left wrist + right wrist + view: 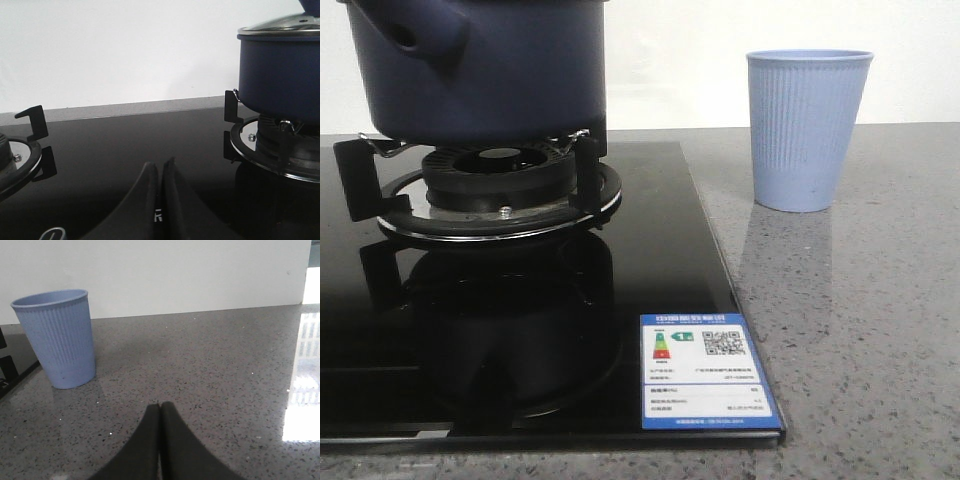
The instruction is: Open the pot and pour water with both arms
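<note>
The dark navy-blue pot (490, 70) stands on the gas burner's black supports, its stubby hollow handle socket (405, 35) facing front-left. In the left wrist view the pot (282, 80) carries a glass lid with a steel rim (280, 27). My left gripper (161, 165) is shut with nothing in it, low over the black glass hob, well short of the pot. My right gripper (160, 406) is shut and empty over the speckled counter, apart from the light blue ribbed cup (57, 337). Neither gripper appears in the front view.
The light blue cup (807, 130) stands upright on the grey stone counter (860, 330), right of the black hob (650, 280). A second burner (17, 155) sits at the hob's other side. An energy label (705, 372) is stuck on the hob's front corner. A white wall runs behind.
</note>
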